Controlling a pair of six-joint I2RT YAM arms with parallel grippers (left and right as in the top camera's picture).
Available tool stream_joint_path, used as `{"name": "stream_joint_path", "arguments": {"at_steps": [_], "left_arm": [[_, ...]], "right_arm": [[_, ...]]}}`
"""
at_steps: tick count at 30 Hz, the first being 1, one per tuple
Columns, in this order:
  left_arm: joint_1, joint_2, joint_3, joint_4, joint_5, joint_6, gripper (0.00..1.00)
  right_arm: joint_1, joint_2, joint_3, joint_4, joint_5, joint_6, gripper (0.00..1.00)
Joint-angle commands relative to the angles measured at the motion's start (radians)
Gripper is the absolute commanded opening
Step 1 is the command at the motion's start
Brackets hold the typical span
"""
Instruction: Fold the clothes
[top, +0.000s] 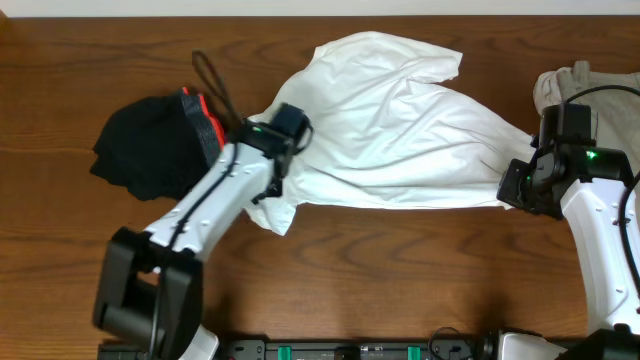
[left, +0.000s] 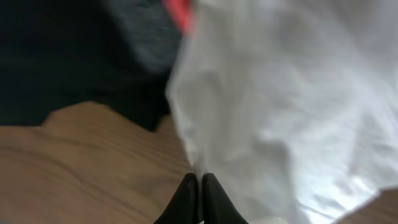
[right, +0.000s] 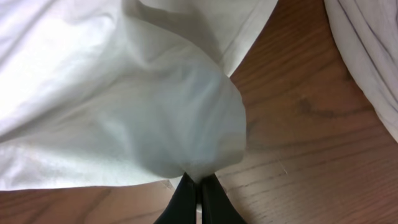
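right of the crumpled black garment (top: 150, 150), the large white thin-fabric t-shirt (top: 400, 130) lies bunched on the wooden counter (top: 400, 270). left gripper (left: 199, 178) and right gripper (right: 199, 179) both clamped tight, each pinching shirt fabric. best: pull apart evenly, low, to flatten.
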Motion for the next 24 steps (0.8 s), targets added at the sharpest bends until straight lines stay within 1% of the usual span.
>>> {"name": "stream_joint_path", "arguments": {"at_steps": [1, 8, 12, 17, 18, 19, 20, 21, 23, 24], "left_arm": [[0.055, -0.009, 0.013, -0.035, -0.039, -0.031, 0.06], [0.164, -0.016, 0.013, -0.158, -0.039, -0.031, 0.06], [0.210, -0.041, 0.013, -0.193, -0.039, -0.023, 0.06], [0.238, -0.104, 0.013, -0.217, -0.039, 0.007, 0.06], [0.240, -0.119, 0.013, -0.220, -0.039, 0.007, 0.06], [0.242, -0.138, 0.013, -0.223, -0.038, 0.007, 0.06], [0.242, -0.153, 0.013, -0.223, -0.039, 0.007, 0.06], [0.242, -0.169, 0.013, -0.222, -0.038, 0.007, 0.06], [0.242, -0.190, 0.013, -0.220, -0.038, 0.007, 0.06], [0.242, -0.196, 0.013, -0.220, -0.038, 0.007, 0.06]], "right_arm": [[-0.025, 0.000, -0.008, -0.013, 0.023, 0.020, 0.02], [-0.042, 0.023, -0.093, -0.035, 0.021, 0.034, 0.07], [-0.042, 0.025, -0.143, -0.005, 0.021, 0.034, 0.11], [-0.042, 0.025, -0.159, -0.016, 0.022, 0.077, 0.11], [-0.042, 0.025, -0.163, -0.014, 0.021, 0.087, 0.13], [-0.042, 0.025, -0.168, -0.010, 0.022, 0.101, 0.19], [-0.042, 0.025, -0.173, 0.000, 0.021, 0.105, 0.29], [-0.042, 0.025, -0.180, 0.019, 0.021, 0.105, 0.33], [-0.042, 0.027, -0.195, 0.065, 0.021, 0.126, 0.32], [-0.042, 0.027, -0.206, 0.098, 0.012, 0.135, 0.26]]}}
